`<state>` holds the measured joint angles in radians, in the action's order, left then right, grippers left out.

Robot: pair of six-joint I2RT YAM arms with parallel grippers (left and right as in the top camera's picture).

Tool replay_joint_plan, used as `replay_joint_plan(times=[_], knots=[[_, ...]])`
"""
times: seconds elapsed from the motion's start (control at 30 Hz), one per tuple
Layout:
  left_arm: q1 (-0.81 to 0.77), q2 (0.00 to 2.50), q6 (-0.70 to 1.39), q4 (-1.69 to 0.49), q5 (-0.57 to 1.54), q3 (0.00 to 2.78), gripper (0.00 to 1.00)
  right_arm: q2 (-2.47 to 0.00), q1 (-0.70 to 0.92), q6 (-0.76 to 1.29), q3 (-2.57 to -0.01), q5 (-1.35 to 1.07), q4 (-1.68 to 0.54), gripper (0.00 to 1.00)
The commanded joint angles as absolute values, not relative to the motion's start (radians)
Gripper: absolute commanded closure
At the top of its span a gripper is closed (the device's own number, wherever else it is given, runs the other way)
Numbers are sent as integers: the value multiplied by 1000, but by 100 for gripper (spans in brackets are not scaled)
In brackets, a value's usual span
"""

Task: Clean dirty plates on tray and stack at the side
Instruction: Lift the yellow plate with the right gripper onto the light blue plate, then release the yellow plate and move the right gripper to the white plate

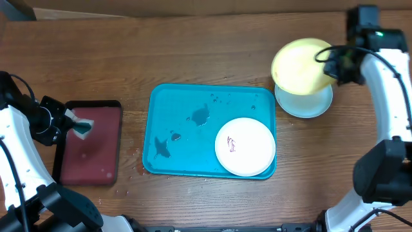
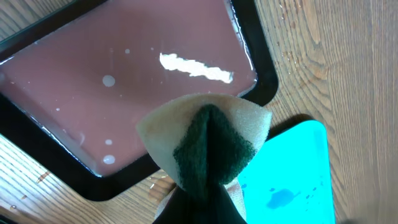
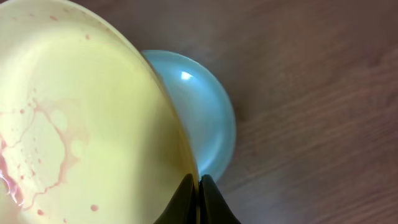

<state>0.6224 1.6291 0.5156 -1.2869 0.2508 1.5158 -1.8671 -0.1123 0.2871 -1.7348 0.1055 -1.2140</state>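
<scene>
Right gripper (image 3: 199,186) is closed on the rim of the yellow plate (image 1: 299,64), which is held tilted over the blue plate (image 1: 308,108) beside the tray (image 1: 174,103). A white plate (image 1: 244,146) with a reddish mark lies in the tray among puddles. Pink streaks on the yellow plate are shown only by the right wrist view. A sponge (image 2: 208,143) is pinched by the left gripper (image 1: 71,122) over the droplet-spotted red tray (image 1: 96,158).

Blue plate (image 1: 306,107) (mostly) behind yellow plate (image 1: 299,64)
</scene>
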Motion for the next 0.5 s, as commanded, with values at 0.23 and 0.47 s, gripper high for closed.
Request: replay_joint_plan(times=[0.23,0.47], knots=[[621,1631,493,-1281,260,1512,96,-1826,-181,262,-1476,23,-1016,96],[621,1631,493,-1280,260,1512,96,-1825,-179,263,-1415,-81,-985,36]])
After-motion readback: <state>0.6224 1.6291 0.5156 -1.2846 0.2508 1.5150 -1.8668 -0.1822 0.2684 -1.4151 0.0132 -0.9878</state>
